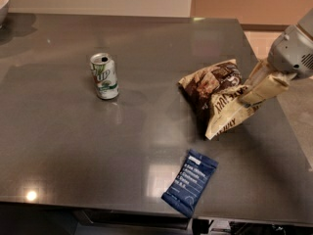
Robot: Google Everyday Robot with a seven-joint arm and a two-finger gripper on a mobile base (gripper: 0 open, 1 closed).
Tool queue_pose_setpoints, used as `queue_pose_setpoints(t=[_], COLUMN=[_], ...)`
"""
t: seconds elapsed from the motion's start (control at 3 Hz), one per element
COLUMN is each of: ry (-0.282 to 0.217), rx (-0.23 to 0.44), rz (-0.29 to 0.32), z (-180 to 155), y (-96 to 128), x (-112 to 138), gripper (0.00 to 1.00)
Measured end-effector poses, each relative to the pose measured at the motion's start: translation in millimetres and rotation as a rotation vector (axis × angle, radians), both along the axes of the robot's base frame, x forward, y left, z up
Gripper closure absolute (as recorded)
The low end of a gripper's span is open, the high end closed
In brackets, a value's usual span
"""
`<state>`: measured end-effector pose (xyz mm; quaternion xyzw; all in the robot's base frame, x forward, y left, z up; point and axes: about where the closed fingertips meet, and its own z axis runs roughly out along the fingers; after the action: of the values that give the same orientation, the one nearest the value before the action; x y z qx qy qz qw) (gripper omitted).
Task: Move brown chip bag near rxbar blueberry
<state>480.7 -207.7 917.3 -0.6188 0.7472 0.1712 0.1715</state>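
**One light, crinkled bag, held by its right edge**

Location. The brown chip bag (215,94) sits on the right half of the dark grey bench (58,146), with its cream-tan lower end pointing toward the front edge. The rxbar blueberry (190,182) lies flat near that front edge, below and slightly left of the bag, with bare bench between them. A green-and-white soda can (104,76) stands upright well to the left, away from both.

Gripper. The gripper (250,94) reaches in from the right side of the view and meets the bag at its right end. Its cream fingers (266,84) appear clamped on the bag's edge, and the film is bunched where they meet it.

Handling, as judged. The bag looks puffed and creased, so it is probably very light and mostly air. Its skin should be soft and yielding, and the contents brittle. The film is likely slick. The flat edge of the bag is the sound place to grip, because the film pinches flat there and no chips get crushed. Held from one side, the bag will sag and trail. Whether its lower tan corner rests on the bench cannot be told.

Risk. Thin film may creep out of the grip. A trailing corner could nudge the bar, which is small and flat and would likely slide on the smooth top.
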Motion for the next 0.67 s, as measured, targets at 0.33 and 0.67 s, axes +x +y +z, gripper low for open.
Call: queue_pose_setpoints(t=[0.33,0.67], ry=[-0.006,-0.015], rx=[0.014,0.019], rz=[0.037,0.058], z=[4,9], y=[10,16], x=[-15,-26], gripper=[0.82,0.59])
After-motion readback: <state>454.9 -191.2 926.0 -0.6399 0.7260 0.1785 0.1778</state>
